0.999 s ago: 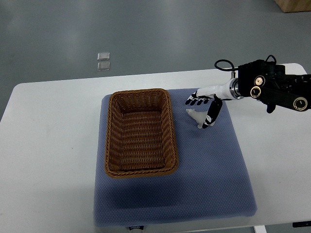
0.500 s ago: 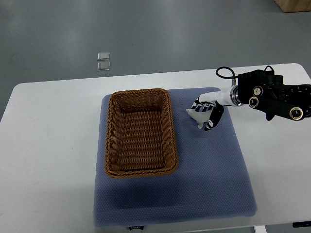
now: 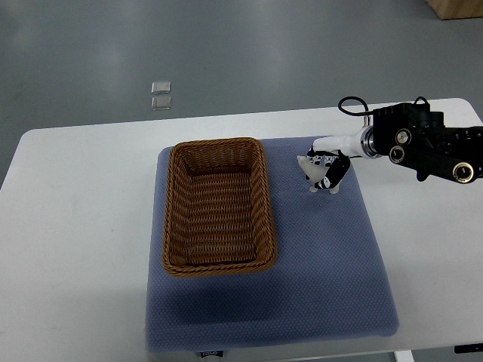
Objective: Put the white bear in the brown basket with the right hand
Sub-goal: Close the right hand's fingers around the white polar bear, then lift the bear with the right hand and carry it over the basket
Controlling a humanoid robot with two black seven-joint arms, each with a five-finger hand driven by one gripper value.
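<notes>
The small white bear figure (image 3: 312, 170) sits in the curled fingers of the right robot hand (image 3: 324, 170), on the blue-grey textured mat (image 3: 324, 256), just right of the brown woven wicker basket (image 3: 218, 207). The rectangular basket rests on the mat's left part, and the mat lies on the white desk (image 3: 75, 226).

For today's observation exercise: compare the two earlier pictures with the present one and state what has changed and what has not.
The right hand closed its fingers around the white bear; a second ago they were spread above it. The bear has since shifted slightly toward the table's far edge, apparently still on the blue mat. The brown basket, still empty, and the mat stayed where they were.
</notes>
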